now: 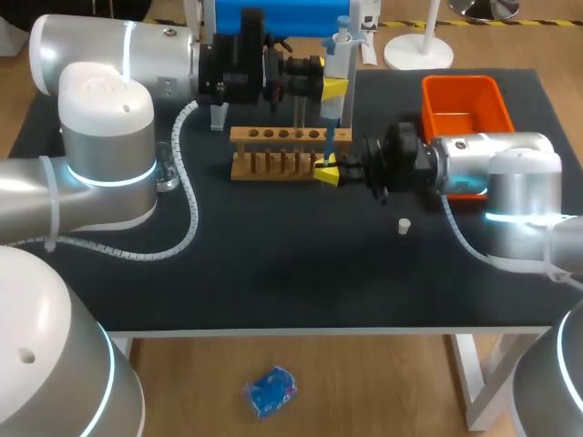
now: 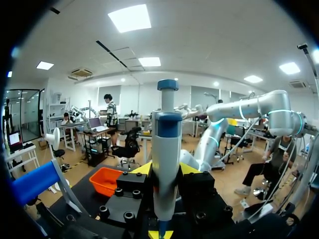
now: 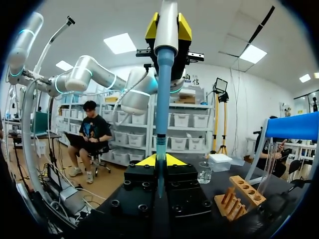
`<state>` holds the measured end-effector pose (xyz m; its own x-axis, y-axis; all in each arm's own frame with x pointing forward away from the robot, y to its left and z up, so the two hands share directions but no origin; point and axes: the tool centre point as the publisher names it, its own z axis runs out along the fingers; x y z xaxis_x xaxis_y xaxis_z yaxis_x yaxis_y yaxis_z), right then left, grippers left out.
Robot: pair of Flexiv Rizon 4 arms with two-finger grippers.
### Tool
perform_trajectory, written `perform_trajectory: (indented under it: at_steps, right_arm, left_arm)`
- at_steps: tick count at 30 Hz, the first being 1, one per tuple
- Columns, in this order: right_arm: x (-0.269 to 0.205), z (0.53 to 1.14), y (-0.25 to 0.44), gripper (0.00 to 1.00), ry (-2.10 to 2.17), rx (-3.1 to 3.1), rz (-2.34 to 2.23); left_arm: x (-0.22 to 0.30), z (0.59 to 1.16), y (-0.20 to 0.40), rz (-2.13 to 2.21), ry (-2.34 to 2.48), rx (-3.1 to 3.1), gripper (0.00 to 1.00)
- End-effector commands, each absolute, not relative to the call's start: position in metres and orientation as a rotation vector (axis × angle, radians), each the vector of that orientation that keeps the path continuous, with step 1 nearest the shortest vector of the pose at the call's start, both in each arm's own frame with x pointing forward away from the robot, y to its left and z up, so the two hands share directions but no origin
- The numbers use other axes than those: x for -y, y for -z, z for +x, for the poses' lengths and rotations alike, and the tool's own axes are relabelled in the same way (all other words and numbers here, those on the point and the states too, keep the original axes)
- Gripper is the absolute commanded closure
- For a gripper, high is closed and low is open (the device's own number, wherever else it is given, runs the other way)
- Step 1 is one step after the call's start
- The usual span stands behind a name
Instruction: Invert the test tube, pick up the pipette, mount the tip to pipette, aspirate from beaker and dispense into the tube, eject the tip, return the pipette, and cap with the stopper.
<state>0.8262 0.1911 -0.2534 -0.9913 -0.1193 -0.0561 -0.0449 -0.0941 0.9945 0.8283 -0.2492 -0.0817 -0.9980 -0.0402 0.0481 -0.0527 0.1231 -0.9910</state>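
1. The pipette [image 1: 339, 55] stands upright above the right end of the wooden rack [image 1: 290, 150], toward the back of the counter [image 1: 273, 264]. Its blue lower end points straight down.
2. The left tool [image 1: 332, 88] comes in level from the left. Its yellow fingers are closed on the pipette's body from two sides, and the blue plunger cap rises above them in the left wrist view.
3. The pipette's lower end reaches a small pipette tip, which is held directly under the pipette. Little of the small tip shows.
4. The right tool [image 1: 326, 171] comes in level from the right, just beside the rack's right end. Its fingers are drawn close together and grip the small pipette tip.
5. In the right wrist view a clear beaker [image 3: 204, 172] stands beyond the rack.
6. The white stopper [image 1: 404, 225] lies alone on the counter, nearer the front and under the right arm's wrist.
7. An orange bin [image 1: 465, 105] sits at the back right, partly hidden by the right arm.
8. A blue stand [image 1: 273, 18] is at the back edge behind the left tool
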Motion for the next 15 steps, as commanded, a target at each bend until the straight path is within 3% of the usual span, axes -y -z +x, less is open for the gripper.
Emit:
perform_trajectory:
  at_steps: [1,15]
  right_arm:
    - [-0.1891,0.8266,0.2403,1.0,2.26,2.11,0.201]
    - [-0.1911,0.8274,0.2376,1.0,2.245,2.176,0.219]
  left_arm:
    - [0.2489,0.8277,0.0916,0.099,-2.072,2.347,1.0]
    - [0.2489,0.8277,0.0916,0.099,-2.072,2.347,1.0]
